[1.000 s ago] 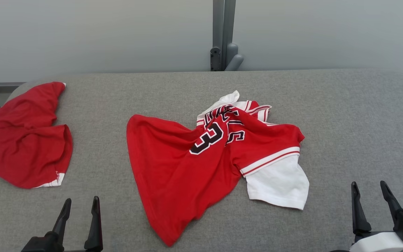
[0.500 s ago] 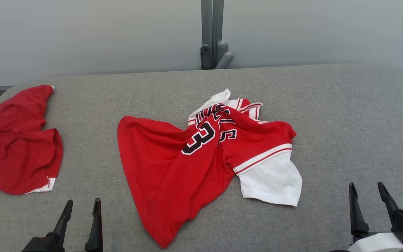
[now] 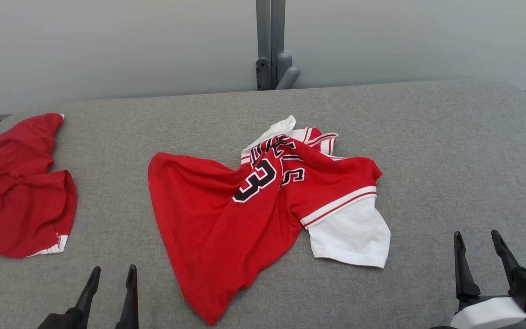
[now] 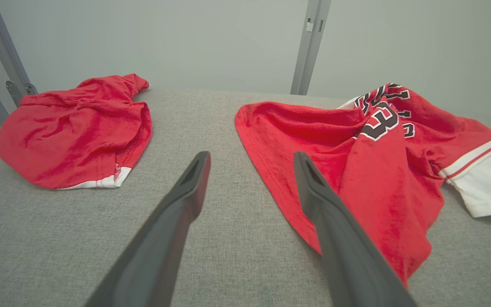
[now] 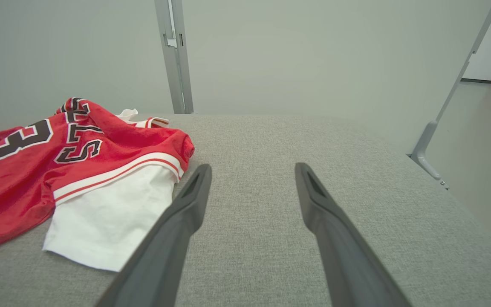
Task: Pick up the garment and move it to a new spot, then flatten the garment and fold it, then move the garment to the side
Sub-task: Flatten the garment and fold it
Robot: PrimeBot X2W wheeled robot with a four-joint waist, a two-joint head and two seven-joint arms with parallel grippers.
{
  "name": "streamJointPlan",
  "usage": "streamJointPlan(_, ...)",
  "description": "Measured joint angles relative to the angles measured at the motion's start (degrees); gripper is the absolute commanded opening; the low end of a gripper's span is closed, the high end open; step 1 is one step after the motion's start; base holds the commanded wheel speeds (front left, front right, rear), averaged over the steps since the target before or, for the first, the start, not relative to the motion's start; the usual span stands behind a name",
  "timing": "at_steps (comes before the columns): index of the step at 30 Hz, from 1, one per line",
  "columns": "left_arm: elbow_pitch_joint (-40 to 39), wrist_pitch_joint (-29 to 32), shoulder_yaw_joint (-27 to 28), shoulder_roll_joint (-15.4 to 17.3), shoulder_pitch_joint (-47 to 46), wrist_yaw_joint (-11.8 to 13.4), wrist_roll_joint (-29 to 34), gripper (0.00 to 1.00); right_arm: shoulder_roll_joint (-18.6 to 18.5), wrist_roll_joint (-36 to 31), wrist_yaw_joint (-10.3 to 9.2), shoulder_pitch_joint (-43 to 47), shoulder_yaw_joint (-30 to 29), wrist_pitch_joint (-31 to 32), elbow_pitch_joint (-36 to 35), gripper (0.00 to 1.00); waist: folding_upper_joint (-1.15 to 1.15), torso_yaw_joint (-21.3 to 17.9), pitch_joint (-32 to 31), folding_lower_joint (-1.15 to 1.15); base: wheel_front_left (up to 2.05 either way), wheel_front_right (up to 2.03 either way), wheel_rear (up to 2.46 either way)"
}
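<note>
Both pairs of fingers [image 3: 463, 267] stand spread, w/ nothing between them and nothing touched.

Head view: left gripper [image 3: 114, 268] at lower left, right gripper [image 3: 476, 233] at lower right. Jersey [image 3: 217, 214] lies crumpled at ctr of table [image 3: 450, 151], between the two and apart from both. Red body is twisted, number side up. White sleeve [image 3: 352, 235] splays toward right gripper. Second red garment [image 3: 16, 201] lies far left, well apart from jersey.
- Risk 1: both items are red and left gripper sits between them, so a wrong pick is poss.
- Risk 2: folds overlap, so a pinch may take one layer only and drag the rest, worsening the twist.

Left wrist view: jersey hem lies near one finger, no contact seen. Other garment is off to the far side.
- Risk 3: the left side spot is occupied, so items may get mixed.

Right wrist view: sleeve edge is just beside one finger, not touching. Table ends close on the outer side, w/ floor [image 5: 488, 140] beyond.
- Risk 4: a swing that way may slide cloth over the edge.

Surface/room: grey woven pad w/ rounded corners, prob. grippy, so cloth may bunch when pushed flat. Plain pale wall [image 3: 107, 45] behind, grey post [image 3: 270, 41] at ctr back, angled frame leg [image 5: 431, 153] at right.
</note>
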Motion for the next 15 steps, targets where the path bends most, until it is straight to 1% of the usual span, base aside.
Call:
streamJointPlan(5,0.02,0.0,-0.92,-0.01,1.61,-0.01,0.05,1.0,-0.01,-0.53,0.0,-0.49,0.27,0.0,-0.24,1.0,0.0,-0.16,-0.33,0.0,0.0,0.0,0.0)
streamJointPlan(15,0.04,0.0,-1.29,-0.01,1.63,-0.01,0.05,1.0,-0.13,-0.58,0.0,-1.08,0.69,0.0,-0.21,1.0,0.0,0.78,-0.57,0.0,0.0,0.0,0.0)
